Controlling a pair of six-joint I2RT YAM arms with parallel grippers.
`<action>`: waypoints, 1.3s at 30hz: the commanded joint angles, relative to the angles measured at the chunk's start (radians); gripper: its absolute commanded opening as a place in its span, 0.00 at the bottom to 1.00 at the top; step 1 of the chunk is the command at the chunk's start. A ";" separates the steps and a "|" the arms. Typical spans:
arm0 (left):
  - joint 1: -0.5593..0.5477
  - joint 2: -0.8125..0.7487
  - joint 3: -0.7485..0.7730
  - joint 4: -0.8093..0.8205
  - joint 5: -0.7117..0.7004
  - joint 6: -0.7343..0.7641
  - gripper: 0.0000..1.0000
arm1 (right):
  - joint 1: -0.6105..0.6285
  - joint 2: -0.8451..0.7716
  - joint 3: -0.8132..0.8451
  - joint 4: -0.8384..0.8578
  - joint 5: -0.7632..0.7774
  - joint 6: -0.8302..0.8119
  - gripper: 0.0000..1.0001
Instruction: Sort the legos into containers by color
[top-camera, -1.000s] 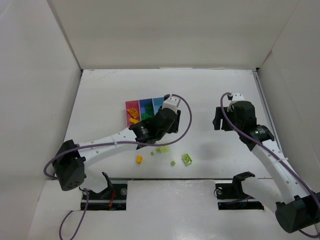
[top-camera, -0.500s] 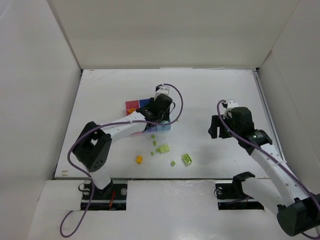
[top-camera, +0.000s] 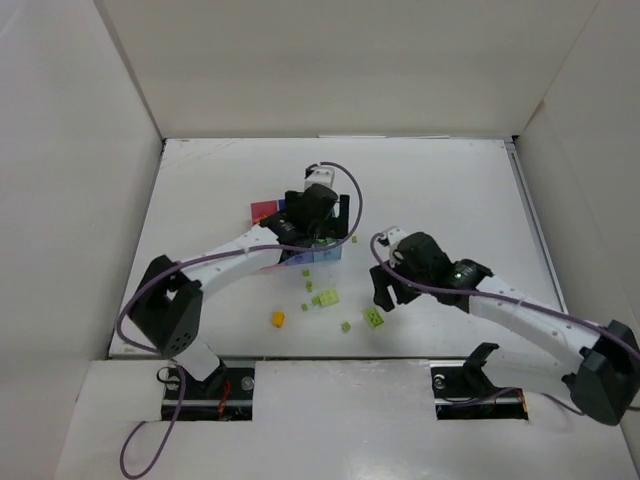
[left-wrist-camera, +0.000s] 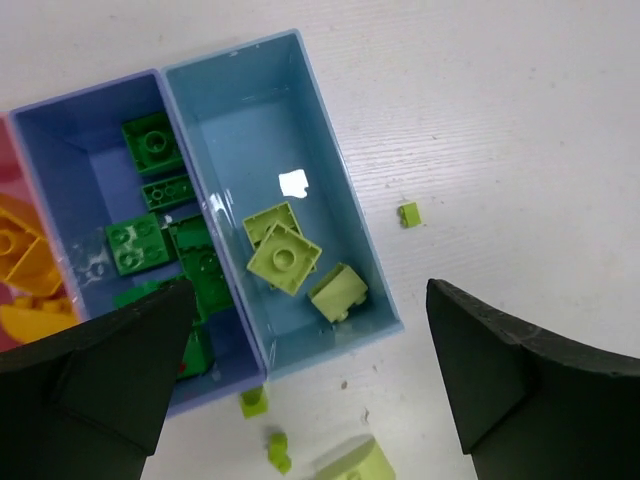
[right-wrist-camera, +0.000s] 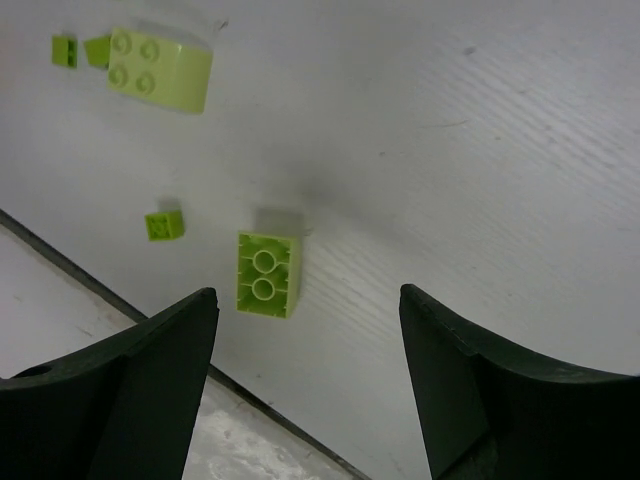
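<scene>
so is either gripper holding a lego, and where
Nothing is held: left gripper open over the light blue bin, right gripper open above a lime lego.

Three joined bins stand in a row: pink bin (left-wrist-camera: 6, 170), periwinkle blue bin (left-wrist-camera: 58, 122), light blue bin (left-wrist-camera: 345, 222). Pale lime legos (left-wrist-camera: 285, 257) lie tumbled inside the light blue bin, dark green legos (left-wrist-camera: 150, 146) next door, orange-yellow legos (left-wrist-camera: 20, 255) beyond those. Loose lime bricks (top-camera: 326, 298) and an orange brick (top-camera: 278, 319) dot the tabletop (top-camera: 450, 180) beside and in front of the bins.

We see bright, even light, a glare spot in the light blue bin (left-wrist-camera: 245, 125), a soft shadow beside the lime brick (right-wrist-camera: 266, 273).
</scene>
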 joint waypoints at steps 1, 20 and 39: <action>0.000 -0.188 -0.059 -0.010 0.006 -0.041 1.00 | 0.086 0.094 0.001 0.077 0.057 0.046 0.78; -0.038 -0.696 -0.427 -0.194 0.028 -0.289 1.00 | 0.229 0.331 0.005 0.132 0.191 0.156 0.39; -0.048 -0.758 -0.542 -0.203 0.138 -0.400 1.00 | 0.202 0.560 0.654 0.170 0.305 -0.138 0.30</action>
